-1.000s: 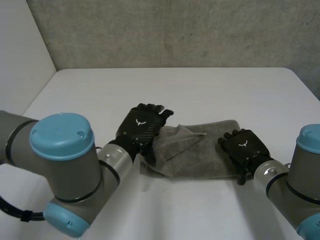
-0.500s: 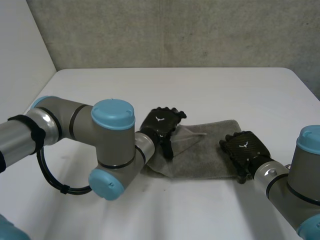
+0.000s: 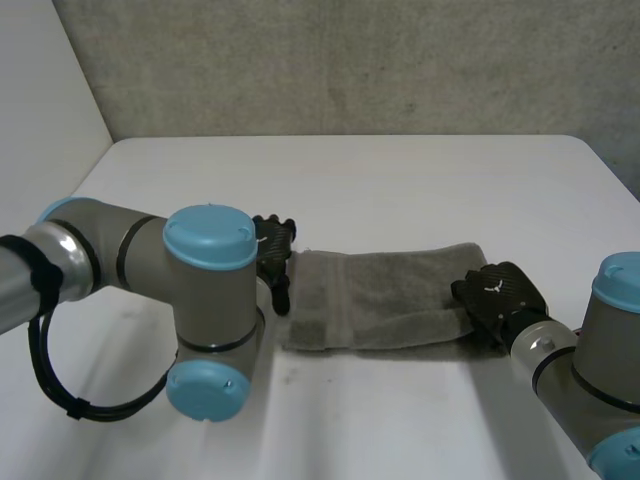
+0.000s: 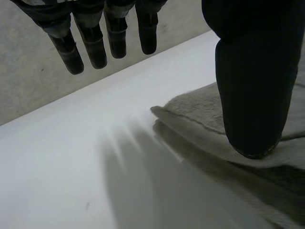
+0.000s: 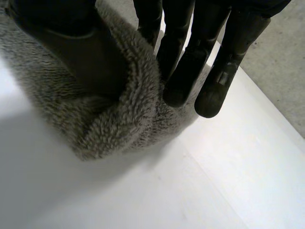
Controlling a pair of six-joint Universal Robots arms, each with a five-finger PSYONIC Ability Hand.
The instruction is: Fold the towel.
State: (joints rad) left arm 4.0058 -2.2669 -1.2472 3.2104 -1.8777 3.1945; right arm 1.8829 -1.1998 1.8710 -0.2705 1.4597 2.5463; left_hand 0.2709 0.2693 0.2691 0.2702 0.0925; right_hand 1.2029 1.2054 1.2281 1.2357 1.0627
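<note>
On the white table [image 3: 400, 180], the robot's left hand [image 3: 205, 300] has moved outward since a second ago. The grey towel [image 3: 390, 290], whose left end was then raised in a flap, now lies flat as a long folded band. The left hand [image 3: 275, 245] has drawn back to the towel's left edge, fingers straight and released, thumb at the edge. The right hand [image 3: 498, 298] pinches the towel's right end between thumb and fingers.

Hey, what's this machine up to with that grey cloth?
A two-armed robot is folding a grey towel on a white table. Its right hand pinches the towel's right end between thumb and fingers. Its left hand is open beside the left end, holding nothing.
</note>
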